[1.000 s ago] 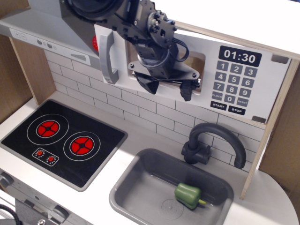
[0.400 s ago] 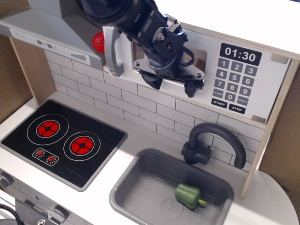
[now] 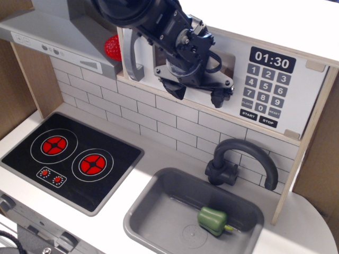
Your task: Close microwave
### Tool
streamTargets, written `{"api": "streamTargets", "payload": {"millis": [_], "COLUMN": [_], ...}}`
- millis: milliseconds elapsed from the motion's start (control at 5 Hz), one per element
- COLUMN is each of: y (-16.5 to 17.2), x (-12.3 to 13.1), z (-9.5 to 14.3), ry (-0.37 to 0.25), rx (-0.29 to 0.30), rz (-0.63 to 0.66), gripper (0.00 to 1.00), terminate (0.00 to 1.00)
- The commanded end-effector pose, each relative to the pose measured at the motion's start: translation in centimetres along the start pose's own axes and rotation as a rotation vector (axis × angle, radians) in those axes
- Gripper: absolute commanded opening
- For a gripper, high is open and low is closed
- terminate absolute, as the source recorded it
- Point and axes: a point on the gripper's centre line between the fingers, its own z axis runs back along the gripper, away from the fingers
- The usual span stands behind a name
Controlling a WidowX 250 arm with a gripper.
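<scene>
The microwave (image 3: 267,87) sits in the upper cabinet, with a black keypad and clock digits on the right. Its white door (image 3: 126,63) with the grey vertical bar handle (image 3: 135,57) stands almost flush with the front; a narrow gap shows at its left edge. My gripper (image 3: 195,94) is right in front of the door's window, fingers spread and holding nothing. The arm hides most of the window. Whether it touches the door I cannot tell.
A red object (image 3: 111,47) shows in the gap left of the door. The grey range hood (image 3: 58,39) is at upper left. Below are the black stove (image 3: 69,159), a sink (image 3: 153,211) with a green pepper (image 3: 213,219), and a dark faucet (image 3: 238,161).
The door has swung back toward the microwave front, narrowing the opening. My gripper has moved with it, slightly right and toward the cabinet.
</scene>
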Motion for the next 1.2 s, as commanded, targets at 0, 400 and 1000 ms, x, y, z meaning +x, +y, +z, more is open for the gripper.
{"api": "streamTargets", "payload": {"millis": [0,400,1000], "y": [1.2,2.5,2.5], "x": [-2.2,-6.5,-6.5], "z": [2.5,5.7,5.7], "ry": [0.156,0.321,0.321], "rx": [-0.051,-0.058,-0.058], "rz": [0.008,-0.002,-0.002], "gripper": [1.0,1.0,1.0], "terminate": [0.0,0.0,1.0]}}
